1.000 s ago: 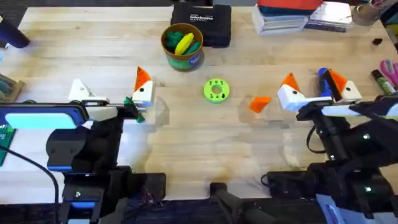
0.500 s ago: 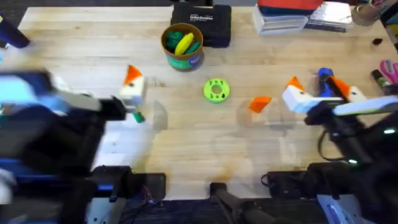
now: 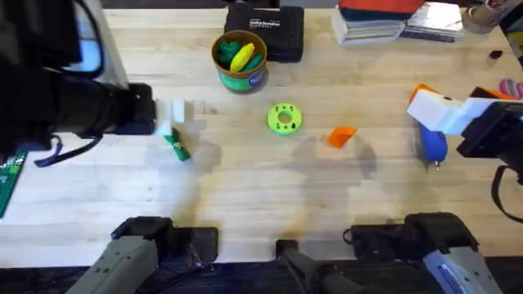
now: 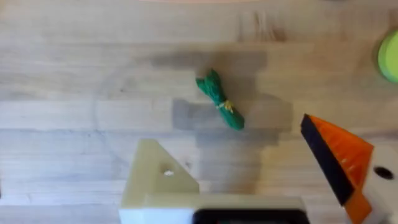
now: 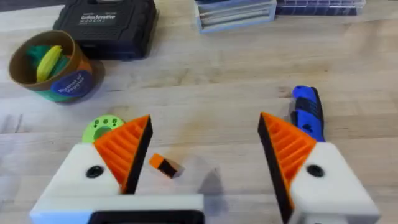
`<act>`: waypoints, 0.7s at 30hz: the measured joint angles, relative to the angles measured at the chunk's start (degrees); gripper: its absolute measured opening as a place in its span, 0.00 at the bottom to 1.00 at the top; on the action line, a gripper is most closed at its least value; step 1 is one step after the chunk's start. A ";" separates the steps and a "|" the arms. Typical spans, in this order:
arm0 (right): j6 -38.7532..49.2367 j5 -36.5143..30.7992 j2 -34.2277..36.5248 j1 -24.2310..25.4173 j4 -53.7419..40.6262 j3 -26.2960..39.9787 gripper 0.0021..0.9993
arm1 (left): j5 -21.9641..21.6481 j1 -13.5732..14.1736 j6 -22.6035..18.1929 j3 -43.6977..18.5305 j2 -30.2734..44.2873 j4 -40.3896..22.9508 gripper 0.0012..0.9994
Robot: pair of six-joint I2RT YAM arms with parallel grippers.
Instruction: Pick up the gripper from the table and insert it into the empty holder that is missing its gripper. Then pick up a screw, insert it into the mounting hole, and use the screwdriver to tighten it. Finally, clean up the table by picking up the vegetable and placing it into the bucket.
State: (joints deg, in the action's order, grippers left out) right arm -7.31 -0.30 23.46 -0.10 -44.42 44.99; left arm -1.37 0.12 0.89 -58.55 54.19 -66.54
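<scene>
Your right end effector (image 5: 202, 158) stands wide apart with nothing between its fingers; both white blocks carry orange ridged tips, and in the overhead view it sits at the right side of the table (image 3: 270, 196), above the screwdriver (image 3: 431, 144). From the right wrist you see the screwdriver lying just beyond the right-hand tip, its blue body flat on the wood. The gripper (image 3: 341, 135), the loose orange wedge, lies on the table between the two tips in that wrist view, and overhead it rests right of the green disc (image 3: 284, 118), well apart from either arm. Your left end effector (image 4: 258, 177) is also wide and holds nothing: one finger bears an orange tip, while the other is the holder (image 4: 158, 180), a bare white block with the hole (image 4: 168, 173) showing as a small round spot in its face. The vegetable (image 4: 219, 107) lies on the table just past those fingers, between them, untouched; overhead it sits at the left of the table beside the blurred white of the left end effector. The bucket (image 3: 239, 60) stands upright at the far middle of the table, with yellow and green pieces inside, next to the black case (image 3: 264, 29). Books (image 3: 392, 20) lie stacked at the far right.
</scene>
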 joint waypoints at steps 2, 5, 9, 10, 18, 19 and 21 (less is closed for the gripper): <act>0.00 0.00 -0.02 0.00 -0.34 0.02 0.99 | 1.62 0.00 0.00 0.00 3.28 -2.90 0.99; 0.00 0.00 0.00 0.00 -0.72 0.02 0.99 | 2.91 0.00 0.05 0.00 8.63 -3.95 0.75; 0.00 0.00 0.00 0.00 -0.72 0.02 0.99 | 2.77 0.15 0.05 0.00 13.51 -2.26 0.14; 0.00 0.00 0.00 0.00 -0.72 0.02 0.99 | 2.45 0.37 -0.46 0.00 13.79 -1.82 0.12; 0.00 0.00 0.00 0.00 -1.16 0.02 0.99 | 5.64 10.16 -5.33 0.00 6.33 4.69 0.98; 0.00 0.00 0.00 0.00 -1.16 0.02 0.99 | 7.44 11.96 -5.86 0.00 5.13 8.12 0.99; 0.00 0.00 -0.01 0.00 -1.18 0.02 0.99 | 11.79 14.79 -6.10 0.00 3.88 15.26 0.99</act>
State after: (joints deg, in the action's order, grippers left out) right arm -7.31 -0.30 23.45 -0.10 -45.60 45.01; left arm 10.43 14.91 -5.21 -58.54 58.07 -51.28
